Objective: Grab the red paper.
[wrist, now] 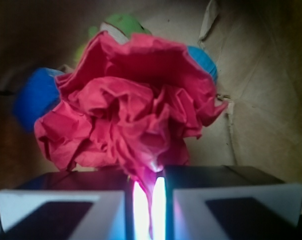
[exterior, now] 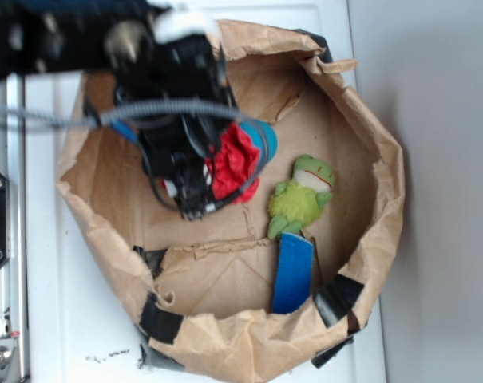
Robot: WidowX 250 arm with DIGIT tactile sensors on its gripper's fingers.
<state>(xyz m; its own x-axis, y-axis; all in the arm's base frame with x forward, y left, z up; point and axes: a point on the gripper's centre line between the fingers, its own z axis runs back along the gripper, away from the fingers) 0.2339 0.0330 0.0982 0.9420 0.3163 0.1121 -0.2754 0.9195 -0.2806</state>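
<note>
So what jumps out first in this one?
The red paper, a crumpled rosette filling the wrist view, pinched at its lower edge by the gripper. In the exterior view it sits inside a torn brown paper bag, with a green plush toy to its right.

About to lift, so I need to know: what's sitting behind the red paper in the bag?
Behind the red paper pinched in the gripper, a blue ball and green plush toy peek out. Their lower parts are covered.

Black arm [exterior: 81,36] w/ grey cable [exterior: 169,108]
</note>
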